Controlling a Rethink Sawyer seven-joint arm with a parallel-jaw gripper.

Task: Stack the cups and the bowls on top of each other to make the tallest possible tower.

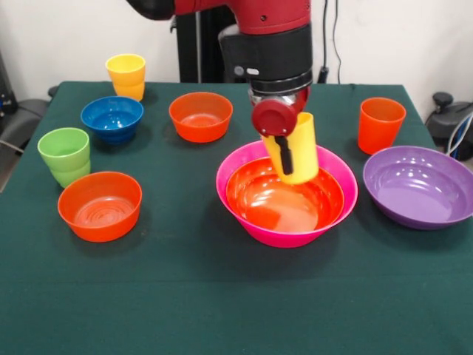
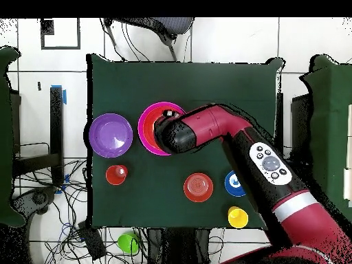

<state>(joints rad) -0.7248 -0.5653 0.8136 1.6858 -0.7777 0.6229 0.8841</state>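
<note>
We see a dark green table (image 1: 222,296) with bright plastic cups and bowls spread across it. Near the middle of the front view sits the largest pink bowl (image 1: 287,235), with a large orange bowl (image 1: 284,200) nested inside it — the two form the low beginning of a tower.

The red and black arm (image 1: 266,37) comes down over this pair. Its gripper (image 1: 284,159) is closed on a yellow cup (image 1: 299,148), one black finger (image 1: 284,155) pressed against the cup's outer wall. The cup hangs tilted just above the orange bowl's far rim; we cannot tell whether it touches the bowl.

To the right in the front view, a large purple bowl (image 1: 421,186) sits beside the pink one, close but apart, and an orange cup (image 1: 381,124) stands behind it.

On the left, a small orange bowl (image 1: 100,205) lies nearest the camera, with a green cup (image 1: 65,155) just behind it. Further back stand a small blue bowl (image 1: 112,118) and a second yellow cup (image 1: 126,75). Another small orange bowl (image 1: 200,116) rests behind the pink bowl — well apart from it.

From overhead, the arm (image 2: 227,134) covers most of the pink bowl (image 2: 148,117), leaving only part of its rim showing, and the purple bowl (image 2: 111,135) lies beside it.
</note>
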